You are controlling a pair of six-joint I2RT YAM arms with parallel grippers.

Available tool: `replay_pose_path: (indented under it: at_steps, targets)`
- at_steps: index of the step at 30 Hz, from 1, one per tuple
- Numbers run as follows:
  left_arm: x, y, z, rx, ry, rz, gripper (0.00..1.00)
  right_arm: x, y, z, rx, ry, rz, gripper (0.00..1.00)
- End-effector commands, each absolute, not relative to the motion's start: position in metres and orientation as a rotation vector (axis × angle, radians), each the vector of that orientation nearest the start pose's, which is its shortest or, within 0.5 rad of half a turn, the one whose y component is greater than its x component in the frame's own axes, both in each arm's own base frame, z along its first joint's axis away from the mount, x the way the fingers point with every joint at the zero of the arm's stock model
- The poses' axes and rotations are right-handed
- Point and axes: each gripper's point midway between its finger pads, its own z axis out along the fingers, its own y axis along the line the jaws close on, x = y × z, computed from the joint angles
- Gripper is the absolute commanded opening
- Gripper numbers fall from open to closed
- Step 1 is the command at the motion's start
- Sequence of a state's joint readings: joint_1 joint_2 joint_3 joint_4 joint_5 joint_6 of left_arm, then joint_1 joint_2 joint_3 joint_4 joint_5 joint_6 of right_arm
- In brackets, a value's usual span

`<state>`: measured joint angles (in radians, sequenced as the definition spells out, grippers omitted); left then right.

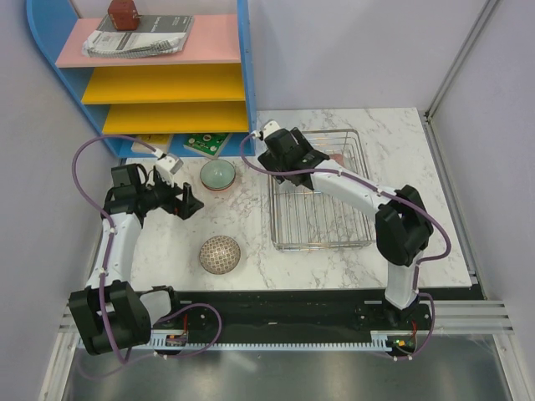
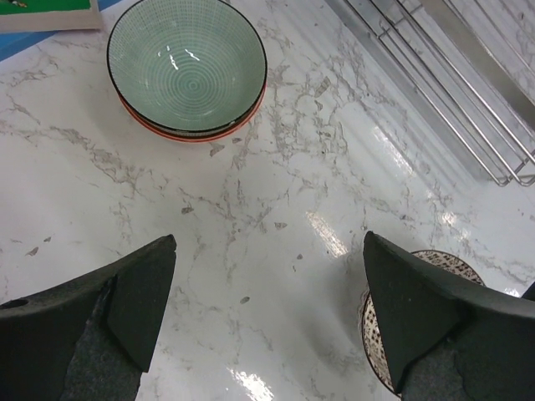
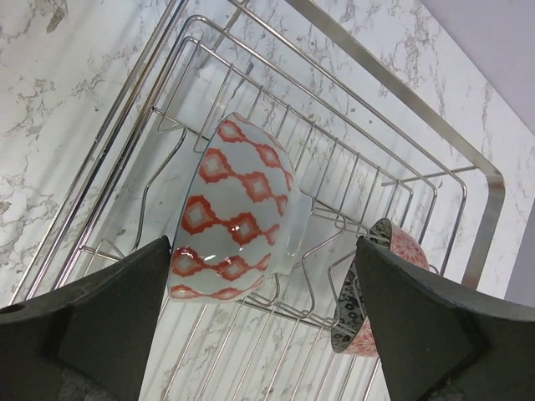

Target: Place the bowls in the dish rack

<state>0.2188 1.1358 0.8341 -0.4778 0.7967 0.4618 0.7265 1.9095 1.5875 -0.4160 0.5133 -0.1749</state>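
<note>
Marble table point(image 1: 267, 269) is the work surface, with the dish rack point(image 1: 326, 219) on its right half. I count two bowls loaded: a red-and-white bowl point(image 3: 234, 217) lying on its side against the wires in the far left corner, and a second patterned bowl point(image 3: 376, 294) on edge just beside it.

The right gripper point(image 3: 263, 242) hangs over that corner with jaws wide, straddling the red-and-white bowl and gripping nothing. The left gripper point(image 2: 269, 238) is also spread and empty, well above bare marble between the two bowls outstanding.

Outstanding: the pale green bowl point(image 2: 188, 67), upright at the far side, and the mesh-patterned bowl point(image 1: 219, 255) nearer the bases. A red rim shows beneath the green one; it may be nested in a further bowl, but I cannot confirm that.

A blue shelf unit point(image 1: 246, 50) holding a booklet point(image 1: 138, 38) stands behind, clear of the route. I judge nothing obstructs either pickup.
</note>
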Motion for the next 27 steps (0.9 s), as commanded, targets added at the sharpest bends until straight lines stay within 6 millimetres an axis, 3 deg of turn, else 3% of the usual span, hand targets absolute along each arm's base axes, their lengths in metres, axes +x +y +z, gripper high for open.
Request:
replay_pose_path:
  at_steps: [1, 7, 12, 19, 27]
  targets:
    - [0.288, -0.053, 0.148, 0.75, 2.039, -0.575, 1.0, 0.44, 0.244, 0.226, -0.625, 1.987, -0.305, 0.98]
    - [0.273, -0.058, 0.135, 0.828, 2.048, -0.621, 1.0, 0.434, 0.243, 0.221, -0.645, 2.001, -0.279, 0.98]
    - [0.263, -0.063, 0.127, 0.91, 2.055, -0.636, 1.0, 0.432, 0.246, 0.245, -0.638, 1.963, -0.229, 0.98]
    - [0.249, -0.076, 0.098, 1.021, 2.128, -0.679, 1.0, 0.425, 0.246, 0.282, -0.616, 1.9, -0.172, 0.98]
    - [0.231, -0.088, 0.071, 1.142, 2.197, -0.689, 1.0, 0.421, 0.234, 0.291, -0.596, 1.892, -0.169, 0.98]
